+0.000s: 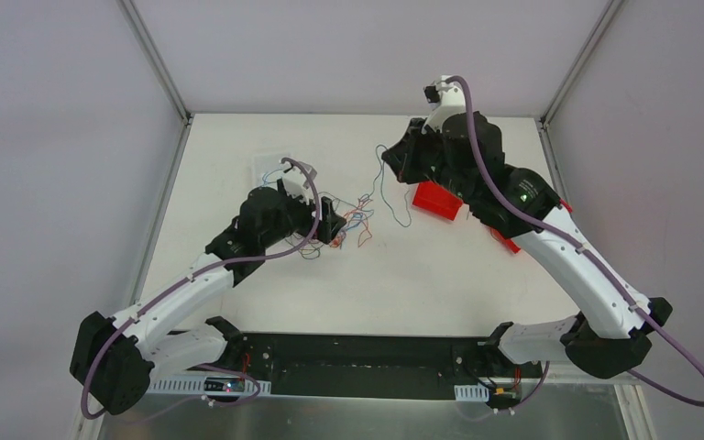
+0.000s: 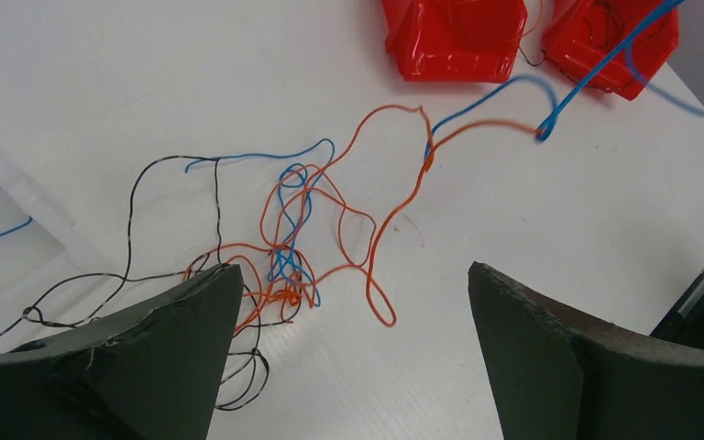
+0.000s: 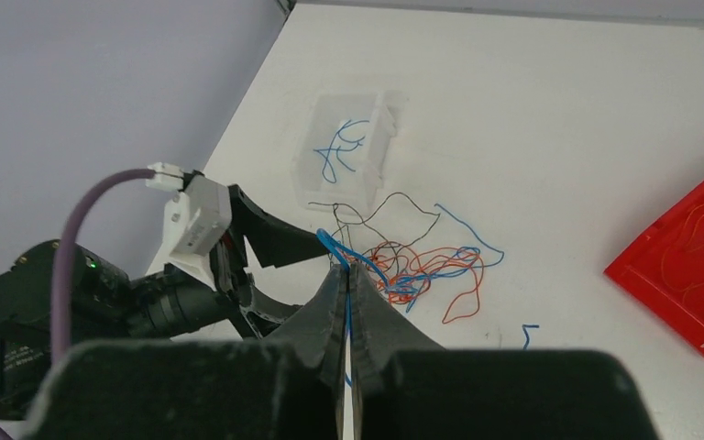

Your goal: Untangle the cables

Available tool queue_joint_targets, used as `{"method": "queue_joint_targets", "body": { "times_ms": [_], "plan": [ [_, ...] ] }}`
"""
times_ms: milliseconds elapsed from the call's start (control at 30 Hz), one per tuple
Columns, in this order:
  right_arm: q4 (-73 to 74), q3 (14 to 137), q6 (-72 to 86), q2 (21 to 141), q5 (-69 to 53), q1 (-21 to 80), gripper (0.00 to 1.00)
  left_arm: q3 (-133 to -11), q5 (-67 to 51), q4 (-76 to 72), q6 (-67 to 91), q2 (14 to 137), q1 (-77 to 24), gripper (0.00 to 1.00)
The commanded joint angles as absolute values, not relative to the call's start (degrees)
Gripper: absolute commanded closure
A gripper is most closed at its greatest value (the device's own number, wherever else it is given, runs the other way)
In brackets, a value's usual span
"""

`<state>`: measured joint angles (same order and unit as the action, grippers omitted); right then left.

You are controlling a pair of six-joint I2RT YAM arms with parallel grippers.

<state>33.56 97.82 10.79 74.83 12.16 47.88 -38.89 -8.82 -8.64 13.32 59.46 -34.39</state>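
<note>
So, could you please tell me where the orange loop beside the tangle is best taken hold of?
Take the orange loop at its rounded free end, coming straight down from above: it lies flat on the table, clear of the tangle.

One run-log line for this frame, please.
left gripper: open, over tangle | right gripper: shut on blue cable | tangle: orange, blue, black cables, not yet separated

From above, we see the right arm (image 1: 532, 211) covering much of the red trays (image 1: 437, 200), the left gripper (image 1: 334, 221) hiding part of the cables (image 1: 359, 220), whose strands are too fine to trace.
</note>
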Motion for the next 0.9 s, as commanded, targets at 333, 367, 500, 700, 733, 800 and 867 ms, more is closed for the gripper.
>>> {"method": "queue_joint_targets", "body": {
  "times_ms": [333, 367, 500, 700, 733, 800, 867],
  "plan": [
    [26.51, 87.61, 7.00, 69.08, -0.93, 47.65, 1.00, -52.25, -22.92, -15.97, 24.46, 59.63, -33.93, 0.01],
    [26.03, 87.28, 7.17, 68.82, -1.70, 47.66, 1.00, -52.20, -24.33, -17.97, 25.86, 60.19, -33.93, 0.01],
    [24.89, 86.87, 7.78, 68.51, -2.75, 47.65, 1.00, -52.30, -31.25, -24.16, 29.40, 63.09, -34.21, 0.01],
    [24.51, 87.61, 8.26, 69.03, -3.12, 47.72, 1.00, -49.95, -35.47, -33.68, 34.94, 64.72, -34.54, 0.03],
    [24.39, 87.70, 8.34, 69.12, -3.16, 47.70, 1.00, -49.55, -35.89, -34.82, 35.39, 64.58, -34.54, 0.04],
    [24.55, 87.71, 8.43, 69.32, -3.16, 47.71, 1.00, -48.90, -35.69, -36.15, 35.48, 63.67, -34.54, 0.04],
    [24.48, 87.64, 8.43, 69.42, -3.03, 47.65, 1.00, -48.23, -35.33, -36.74, 35.07, 62.69, -34.55, 0.04]
  ]
}}
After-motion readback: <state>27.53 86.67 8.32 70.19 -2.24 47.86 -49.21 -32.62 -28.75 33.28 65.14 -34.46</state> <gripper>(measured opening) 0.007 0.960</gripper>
